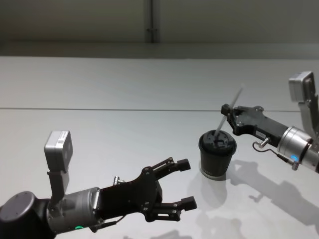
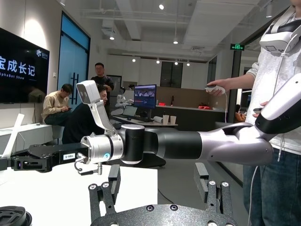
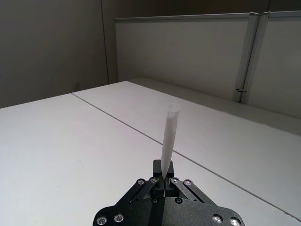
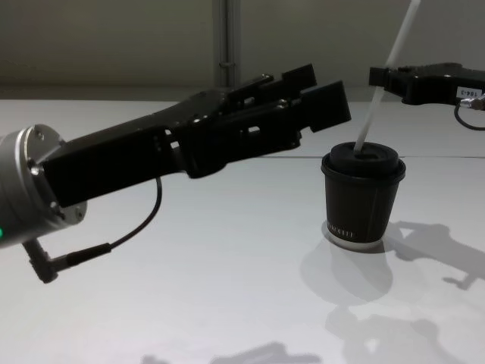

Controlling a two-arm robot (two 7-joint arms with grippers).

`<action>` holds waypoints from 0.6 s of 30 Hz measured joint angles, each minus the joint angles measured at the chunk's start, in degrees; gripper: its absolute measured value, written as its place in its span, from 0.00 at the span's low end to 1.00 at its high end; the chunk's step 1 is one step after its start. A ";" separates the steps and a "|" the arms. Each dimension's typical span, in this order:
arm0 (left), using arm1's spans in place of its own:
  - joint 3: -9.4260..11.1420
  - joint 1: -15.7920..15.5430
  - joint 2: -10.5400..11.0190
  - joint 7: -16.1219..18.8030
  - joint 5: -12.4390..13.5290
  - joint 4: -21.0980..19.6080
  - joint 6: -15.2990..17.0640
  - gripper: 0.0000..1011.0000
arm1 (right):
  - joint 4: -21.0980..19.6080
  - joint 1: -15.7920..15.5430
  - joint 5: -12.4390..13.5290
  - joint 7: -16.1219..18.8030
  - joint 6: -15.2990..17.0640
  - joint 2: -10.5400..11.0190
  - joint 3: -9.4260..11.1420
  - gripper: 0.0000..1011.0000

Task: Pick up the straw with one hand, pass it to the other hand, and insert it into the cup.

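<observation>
The black cup (image 1: 216,155) with its sip lid stands on the white table, right of centre. The white straw (image 1: 230,111) leans up and to the right, and its lower end meets the lid. My right gripper (image 1: 226,110) comes in from the right and is shut on the straw's middle, above the cup. The right wrist view shows the straw (image 3: 168,136) rising from the shut fingers (image 3: 163,181). My left gripper (image 1: 187,182) hovers open and holds nothing, low and to the left of the cup. From the chest, the straw (image 4: 384,68) touches the lid of the cup (image 4: 362,201), with the left gripper (image 4: 330,89) beside it.
A thin dark seam (image 1: 99,109) crosses the table behind the cup. A wall with a vertical post (image 1: 151,22) stands beyond the far edge. Open tabletop lies to the left of the cup and behind it.
</observation>
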 joint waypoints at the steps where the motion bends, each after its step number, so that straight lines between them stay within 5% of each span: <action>1: 0.00 0.00 0.00 0.00 0.00 0.00 0.00 0.99 | 0.19 0.11 -0.04 0.06 0.02 -0.07 -0.09 0.01; 18: 0.00 0.00 0.00 0.00 0.00 0.00 0.00 0.99 | 0.53 0.34 -0.22 0.14 0.13 -0.20 -0.28 0.01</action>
